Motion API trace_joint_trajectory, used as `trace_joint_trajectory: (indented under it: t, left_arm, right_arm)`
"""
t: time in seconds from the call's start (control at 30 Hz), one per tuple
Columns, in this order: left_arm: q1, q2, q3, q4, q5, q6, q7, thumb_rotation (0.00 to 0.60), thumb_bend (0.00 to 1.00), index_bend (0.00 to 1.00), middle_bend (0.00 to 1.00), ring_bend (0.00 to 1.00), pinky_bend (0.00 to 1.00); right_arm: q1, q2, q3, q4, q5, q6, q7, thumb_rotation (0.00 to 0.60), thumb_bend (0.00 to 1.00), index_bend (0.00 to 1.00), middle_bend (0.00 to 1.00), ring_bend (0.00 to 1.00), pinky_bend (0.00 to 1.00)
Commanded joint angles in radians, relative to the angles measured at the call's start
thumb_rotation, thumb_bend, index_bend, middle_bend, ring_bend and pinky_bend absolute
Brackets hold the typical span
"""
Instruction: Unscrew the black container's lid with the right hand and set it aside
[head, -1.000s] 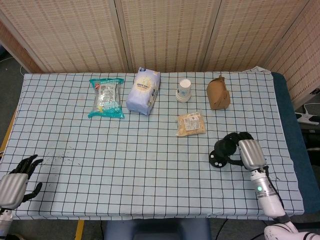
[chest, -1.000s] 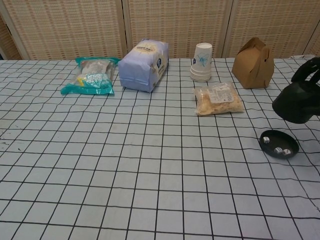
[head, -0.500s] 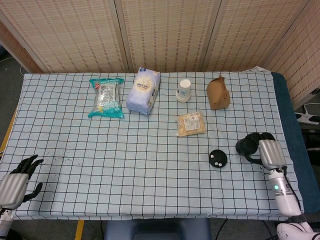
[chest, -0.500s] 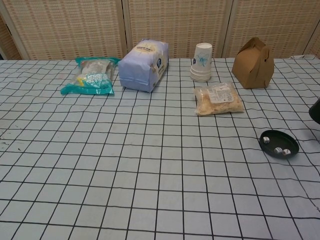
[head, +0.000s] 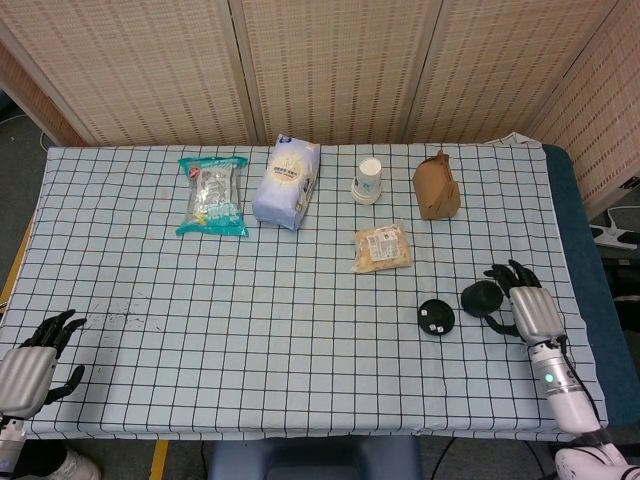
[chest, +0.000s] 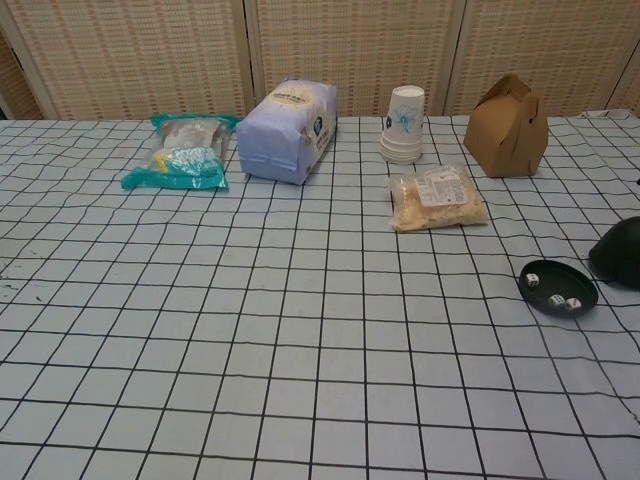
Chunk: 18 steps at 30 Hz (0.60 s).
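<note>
Now the lid (head: 482, 297) sits on the tabletop (head: 300, 330) at lower right of the head view, just right of the open black container (head: 436, 316); the right hand (head: 530, 305) lies beside it, fingers (head: 505, 272) spread, apparently letting go

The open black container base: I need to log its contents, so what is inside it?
The black container base holds small white dice with dark pips; three show clearly in the chest view. The near rim hides part of the floor. The lid lies beside it.
</note>
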Motion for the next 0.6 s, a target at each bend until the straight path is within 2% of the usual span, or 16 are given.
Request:
trace_joint_trajectory:
  t: [0.03,0.2,0.3,0.47,0.6]
  left_arm:
    - [0.0,0.0,0.0,0.0,0.0,-0.001,0.001,0.6,0.39,0.16,0.06,0.09,0.41]
    - [0.0,-0.001,0.002,0.0,0.003,-0.001,0.005,0.6,0.39,0.16,0.06,0.09,0.41]
    - [0.0,-0.001,0.003,0.002,0.001,-0.003,0.007,0.6,0.39,0.16,0.06,0.09,0.41]
    - [-0.001,-0.001,0.001,0.007,-0.011,-0.008,0.008,0.6,0.39,0.16,0.06,0.09,0.41]
    - [0.002,0.001,0.0,0.003,-0.015,-0.005,0.015,0.6,0.39,0.16,0.06,0.09,0.41]
  right_arm:
    - [-0.002,0.004,0.0,-0.005,-0.003,0.002,0.005,0.6,0.15,0.16,0.11,0.0,0.08]
    - [-0.012,0.025,-0.002,-0.038,-0.021,0.021,0.037,0.6,0.15,0.08,0.05,0.0,0.07]
    - [-0.03,0.04,-0.004,-0.067,-0.066,0.093,0.048,0.6,0.15,0.01,0.01,0.0,0.06]
    - [-0.097,0.035,-0.016,-0.094,-0.141,0.285,-0.092,0.6,0.15,0.0,0.0,0.0,0.05]
    - [-0.146,0.055,-0.045,-0.158,-0.148,0.331,-0.189,0.6,0.15,0.02,0.0,0.0,0.04]
